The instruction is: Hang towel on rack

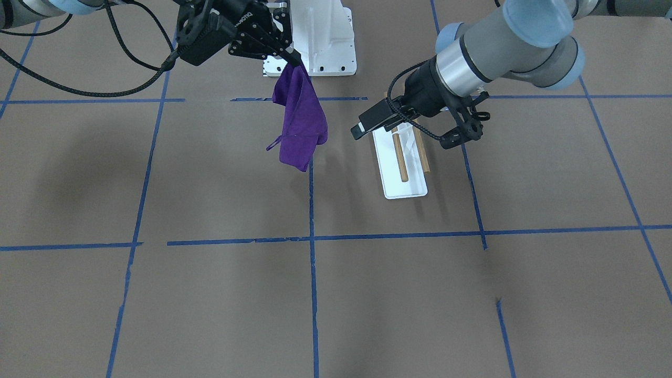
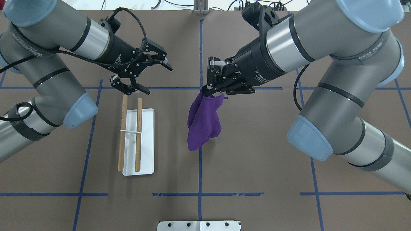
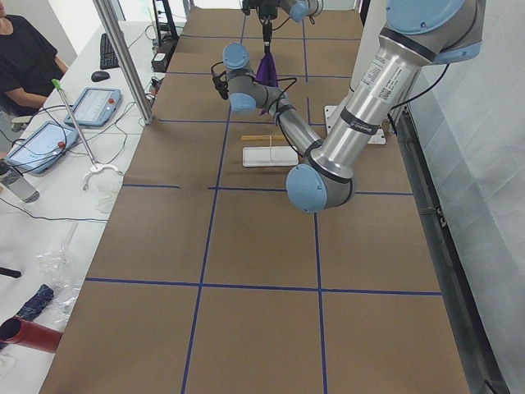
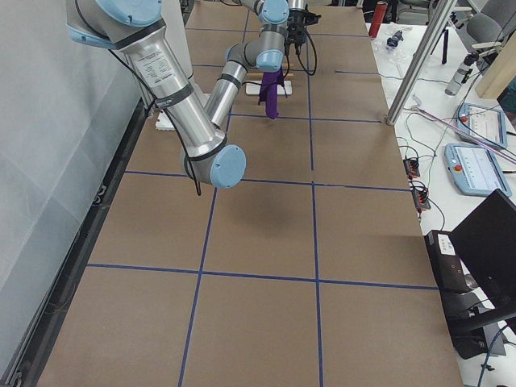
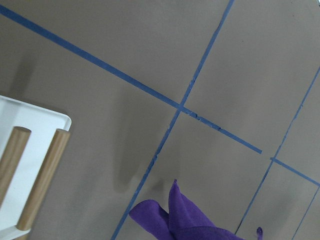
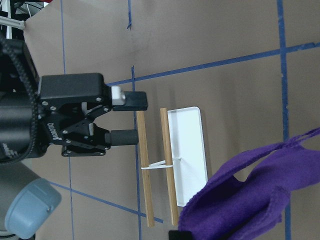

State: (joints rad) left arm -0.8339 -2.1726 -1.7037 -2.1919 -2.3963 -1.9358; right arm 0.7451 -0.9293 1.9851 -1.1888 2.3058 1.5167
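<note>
Presently the right gripper [image 2: 208, 91], jaws clamped on the towel [image 2: 204, 125], holds it aloft, apart from the bare rack [image 2: 139, 134]; the left gripper [image 2: 157, 80] has open jaws; hanging remains.

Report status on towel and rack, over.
Right gripper shut on towel, which dangles in air. Left gripper open, empty, at end of rack. Nothing between towel and rack.
</note>
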